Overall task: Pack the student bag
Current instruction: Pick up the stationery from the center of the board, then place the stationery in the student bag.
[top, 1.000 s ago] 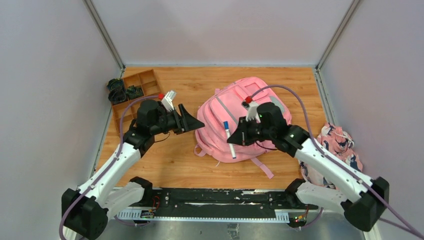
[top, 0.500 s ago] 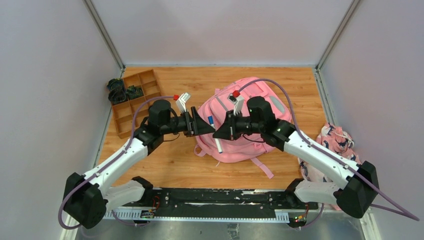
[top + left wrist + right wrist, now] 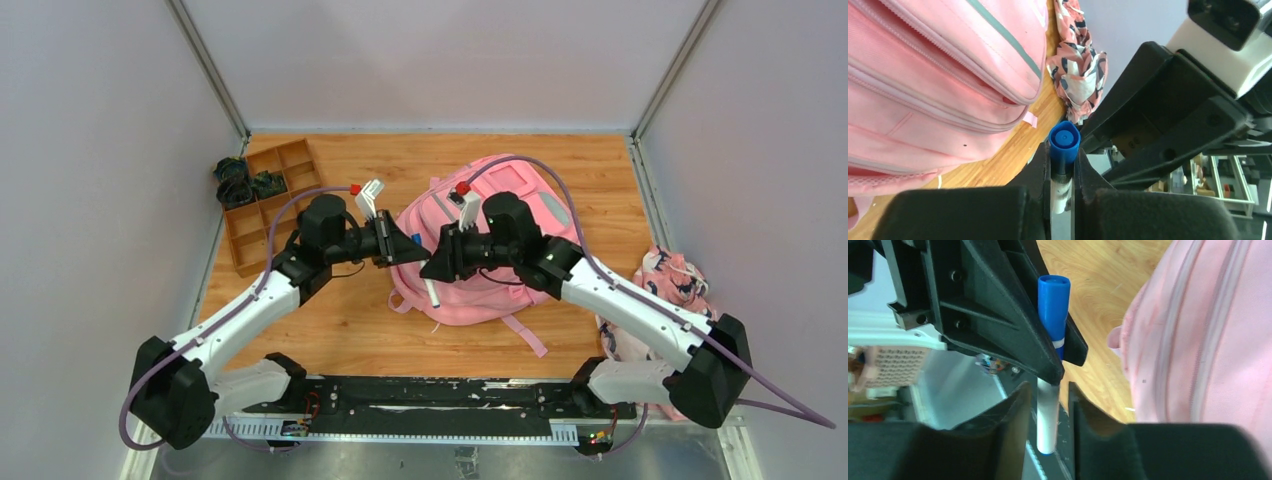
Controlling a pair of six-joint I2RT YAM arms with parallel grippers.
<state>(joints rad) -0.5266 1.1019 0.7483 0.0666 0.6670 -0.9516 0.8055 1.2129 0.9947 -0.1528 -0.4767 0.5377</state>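
- Handover: one second ago the right hand [image 3: 436, 268] alone carried the blue-capped marker [image 3: 1064, 142]. The left hand [image 3: 405, 247] is now clamped on it just below the cap.
- The right hand's fingers [image 3: 1008, 425] have parted around the white barrel.
- The pink backpack [image 3: 480, 295] lies flat at mid-worktop [image 3: 340, 320], under the hands.
- The marker is not yet packed.

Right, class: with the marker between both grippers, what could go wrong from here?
1. The left gripper pinches the marker just below its blue cap, so the long free end could swing or slip out.
2. The right gripper has its jaws only slightly apart around the marker; pulling away may knock it.
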